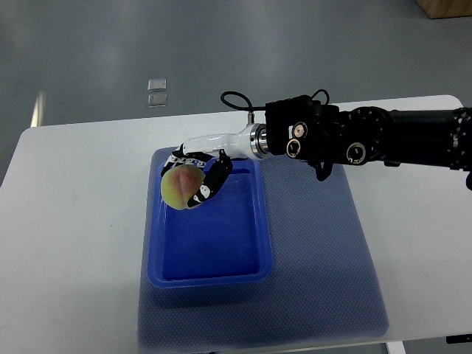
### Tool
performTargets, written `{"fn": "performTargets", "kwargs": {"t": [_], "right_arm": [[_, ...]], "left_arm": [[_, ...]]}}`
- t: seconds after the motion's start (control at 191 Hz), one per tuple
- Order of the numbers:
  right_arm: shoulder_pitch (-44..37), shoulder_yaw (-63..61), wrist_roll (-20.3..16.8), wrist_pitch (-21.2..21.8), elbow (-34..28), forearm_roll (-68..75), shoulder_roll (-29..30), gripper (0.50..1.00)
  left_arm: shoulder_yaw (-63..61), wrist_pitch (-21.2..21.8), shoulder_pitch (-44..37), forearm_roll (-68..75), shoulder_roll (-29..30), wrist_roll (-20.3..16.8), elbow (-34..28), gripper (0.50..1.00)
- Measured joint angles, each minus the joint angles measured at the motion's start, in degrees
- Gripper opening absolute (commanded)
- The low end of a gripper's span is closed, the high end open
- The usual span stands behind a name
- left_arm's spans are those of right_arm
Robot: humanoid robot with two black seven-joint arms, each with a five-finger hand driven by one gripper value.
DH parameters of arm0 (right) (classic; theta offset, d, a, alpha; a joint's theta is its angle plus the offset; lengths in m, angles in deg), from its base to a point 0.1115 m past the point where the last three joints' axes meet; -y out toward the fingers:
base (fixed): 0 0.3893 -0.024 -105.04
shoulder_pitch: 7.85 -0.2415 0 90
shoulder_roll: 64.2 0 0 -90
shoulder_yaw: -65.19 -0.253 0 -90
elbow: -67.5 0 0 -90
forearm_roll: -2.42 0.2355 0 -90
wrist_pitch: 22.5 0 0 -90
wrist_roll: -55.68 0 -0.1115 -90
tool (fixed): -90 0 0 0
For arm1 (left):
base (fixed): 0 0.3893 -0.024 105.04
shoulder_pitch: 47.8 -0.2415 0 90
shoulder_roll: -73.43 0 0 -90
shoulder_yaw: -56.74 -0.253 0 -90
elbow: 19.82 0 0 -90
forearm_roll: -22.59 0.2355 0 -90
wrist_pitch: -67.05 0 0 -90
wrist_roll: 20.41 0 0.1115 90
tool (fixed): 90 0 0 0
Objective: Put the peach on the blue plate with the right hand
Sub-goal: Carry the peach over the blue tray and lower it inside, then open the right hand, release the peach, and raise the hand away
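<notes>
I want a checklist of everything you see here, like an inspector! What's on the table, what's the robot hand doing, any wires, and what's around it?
Surface: white table with a blue-grey mat under the work.
Job's things: peach held over the far left corner of the blue plate, a rectangular tray; tray otherwise bare.
Clutter: nothing seen.
Hands: right hand wrapped around the peach; left hand not in view.
Cables: black cable loop at the right wrist.
Surroundings: grey floor, two small clear squares on it, brown box corner at top right.
</notes>
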Motion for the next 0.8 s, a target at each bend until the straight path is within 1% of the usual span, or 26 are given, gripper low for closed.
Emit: {"fn": "performTargets", "kwargs": {"t": [0.047,0.094,0.141,0.147,0.183,0.225,0.293,0.32,0.341,0.356,0.414,0.487,0.493,0.508,0.514,0.566,0.571,0.802], "right_arm": [[0.8,0.0,0.0,-0.3,0.7,-0.1,0.8,0.613],[2.1,0.0,-0.1,-0.8,1.9,-0.6,1.6,0.633],[3.1,0.1,-0.1,-1.1,2.9,-1.3,2.1,0.633],[3.2,0.1,-0.1,-1.1,3.0,-1.4,2.1,0.641],[3.8,0.1,-0.1,-1.4,3.6,-2.0,2.2,0.648],[4.5,0.1,-0.1,-1.7,4.3,-2.8,2.3,0.676],[5.5,0.1,-0.2,-2.0,5.3,-4.0,2.3,0.701],[5.8,0.3,-0.3,-2.1,5.6,-4.2,2.3,0.729],[6.0,0.5,-0.3,-2.1,5.7,-4.4,2.3,0.735],[6.1,0.7,-0.3,-2.1,5.8,-4.5,2.3,0.750],[6.5,1.3,-0.3,-2.1,6.1,-4.7,2.4,0.756],[7.1,1.8,-0.3,-2.2,6.2,-4.8,2.4,0.817],[7.2,1.8,-0.3,-2.2,6.2,-4.8,2.4,0.827],[7.3,1.8,-0.4,-2.2,6.2,-4.8,2.4,0.834],[7.4,1.8,-0.4,-2.2,6.2,-4.8,2.4,0.844],[7.7,1.9,-0.4,-2.1,6.2,-4.8,2.4,0.844],[7.7,1.9,-0.4,-2.1,6.2,-4.8,2.4,0.927],[7.8,1.4,-0.4,-1.3,6.3,-4.7,2.4,0.932]], "left_arm": [[0.0,0.0,0.0,0.0,0.0,0.0,0.0,1.000],[0.0,0.0,0.0,0.0,0.0,0.0,0.0,1.000],[0.0,0.0,0.0,0.0,0.0,0.0,0.1,1.000],[0.0,0.0,0.0,0.0,0.0,0.0,0.1,1.000],[0.0,0.0,0.0,0.0,0.0,0.0,0.1,1.000],[0.0,0.0,0.0,0.0,0.0,0.0,0.1,1.000],[0.0,0.0,0.0,0.0,0.0,0.0,0.1,1.000],[0.0,0.0,0.0,0.0,0.0,0.0,0.1,1.000],[-0.1,0.0,0.0,0.0,0.0,0.0,0.1,1.000],[-0.1,0.0,0.0,0.0,0.0,0.0,0.1,1.000],[-0.1,0.0,0.0,0.0,0.0,0.0,0.1,1.000],[-0.1,0.0,0.0,0.0,0.0,0.0,0.1,1.000],[-0.1,0.0,0.0,0.0,0.0,0.0,0.1,1.000],[-0.1,0.0,0.0,0.0,0.0,0.0,0.1,1.000],[-0.1,0.0,0.0,0.0,0.0,0.0,0.1,1.000],[-0.1,0.0,0.0,0.0,0.0,0.0,0.1,1.000],[-0.1,0.0,0.0,0.0,0.0,0.0,0.1,1.000],[-0.1,-0.1,0.0,0.0,0.0,0.0,0.0,1.000]]}}
